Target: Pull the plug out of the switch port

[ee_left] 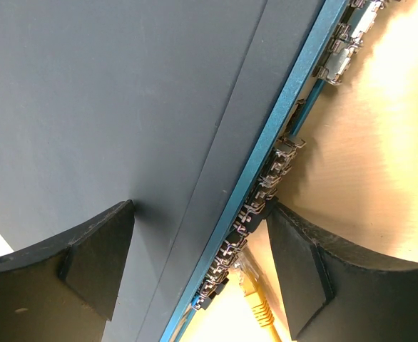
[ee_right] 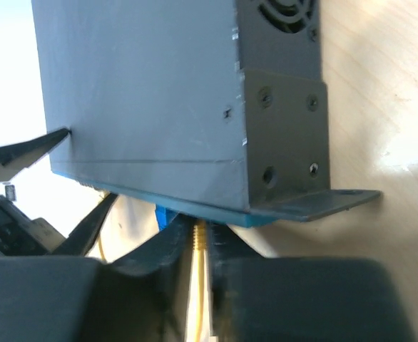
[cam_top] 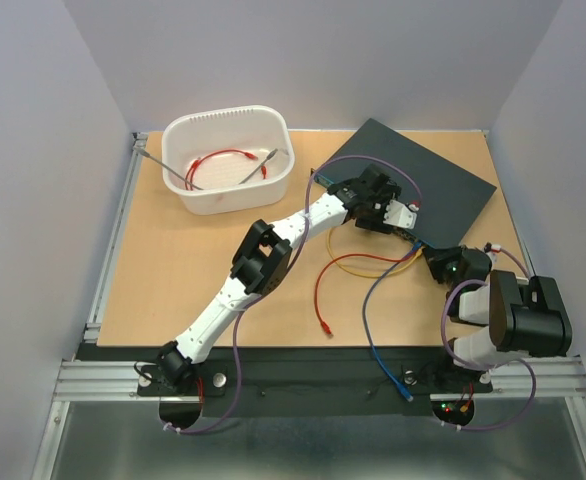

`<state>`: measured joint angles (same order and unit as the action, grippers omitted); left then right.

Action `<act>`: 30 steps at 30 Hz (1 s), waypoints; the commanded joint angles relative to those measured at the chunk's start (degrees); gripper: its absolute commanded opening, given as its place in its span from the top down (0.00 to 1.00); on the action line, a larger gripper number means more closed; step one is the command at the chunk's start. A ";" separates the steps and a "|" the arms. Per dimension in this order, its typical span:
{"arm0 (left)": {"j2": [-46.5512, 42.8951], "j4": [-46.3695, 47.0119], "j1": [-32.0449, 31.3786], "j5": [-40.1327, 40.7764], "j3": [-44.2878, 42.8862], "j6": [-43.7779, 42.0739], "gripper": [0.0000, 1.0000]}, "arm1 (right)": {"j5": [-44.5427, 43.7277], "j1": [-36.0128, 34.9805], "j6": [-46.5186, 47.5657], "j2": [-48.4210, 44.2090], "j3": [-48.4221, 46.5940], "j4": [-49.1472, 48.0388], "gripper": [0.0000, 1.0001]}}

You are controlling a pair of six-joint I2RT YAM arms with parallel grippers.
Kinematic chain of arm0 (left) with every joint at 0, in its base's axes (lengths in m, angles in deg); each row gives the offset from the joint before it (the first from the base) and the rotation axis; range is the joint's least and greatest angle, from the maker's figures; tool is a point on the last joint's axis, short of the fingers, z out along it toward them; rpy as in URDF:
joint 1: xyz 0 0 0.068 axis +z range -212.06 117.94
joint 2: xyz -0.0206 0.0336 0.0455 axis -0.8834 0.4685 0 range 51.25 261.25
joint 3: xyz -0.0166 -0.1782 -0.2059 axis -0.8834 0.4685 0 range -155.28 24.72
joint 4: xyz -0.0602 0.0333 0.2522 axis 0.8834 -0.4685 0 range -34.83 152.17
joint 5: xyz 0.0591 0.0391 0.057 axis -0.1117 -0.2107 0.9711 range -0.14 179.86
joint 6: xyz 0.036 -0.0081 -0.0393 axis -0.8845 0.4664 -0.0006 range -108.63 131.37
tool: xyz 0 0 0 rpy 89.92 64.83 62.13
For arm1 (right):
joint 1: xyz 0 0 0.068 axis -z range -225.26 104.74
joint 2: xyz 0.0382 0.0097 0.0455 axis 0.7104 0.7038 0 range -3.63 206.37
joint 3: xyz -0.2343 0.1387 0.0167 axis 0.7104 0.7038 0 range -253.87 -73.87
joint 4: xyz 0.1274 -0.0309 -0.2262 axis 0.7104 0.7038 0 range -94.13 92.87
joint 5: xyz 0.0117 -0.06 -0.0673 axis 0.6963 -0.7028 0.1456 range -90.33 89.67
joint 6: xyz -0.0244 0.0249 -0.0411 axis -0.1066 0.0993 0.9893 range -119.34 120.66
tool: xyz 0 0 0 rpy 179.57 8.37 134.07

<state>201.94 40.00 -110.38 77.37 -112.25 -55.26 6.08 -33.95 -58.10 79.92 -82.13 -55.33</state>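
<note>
The switch lies flat at the far right of the desk with its socket edge turned toward the arms. The yellow plug looks seated in a socket toward the end nearest the right arm, so it is not yet out. The right gripper has its jaws clenched on that plug right at the port face. The left gripper straddles the same edge with jaws spread wide, one finger over the top face and the other beside the socket row; whether they actually bear on the box cannot be told. That looks like the main risk: if the plug's latch is not released, a pull would likely drag the whole switch along the desk rather than free the plug, and wide jaws would do little to stop it. The pinch also looks narrow, so it could slide off down the cord. A blue lead plugged in beside the yellow one and a loose red lead lie just in front and could snag a wrist backing away. Well apart, at the far left, the white tub holds a red cable and two thin metal tools leaning against its walls — nothing else shows inside.
</note>
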 commanded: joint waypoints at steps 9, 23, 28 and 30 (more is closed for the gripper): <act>-0.40 6.35 0.24 2.74 -0.58 0.10 0.17 | -1.58 0.55 -4.08 4.60 -1.42 1.81 0.65; -1.10 6.53 0.15 1.94 -0.23 0.80 0.18 | -0.44 0.73 -8.47 13.56 -5.20 -5.38 0.67; -1.19 6.62 0.15 1.77 0.12 0.89 0.18 | -1.67 0.73 -9.18 15.33 -4.23 -12.16 0.76; -1.37 6.44 0.15 1.51 0.21 0.89 0.18 | -2.46 0.73 -9.00 16.03 -4.05 -14.79 0.83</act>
<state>201.94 40.65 -110.51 77.98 -112.10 -54.93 10.93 -32.20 -66.80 92.05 -82.76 -68.24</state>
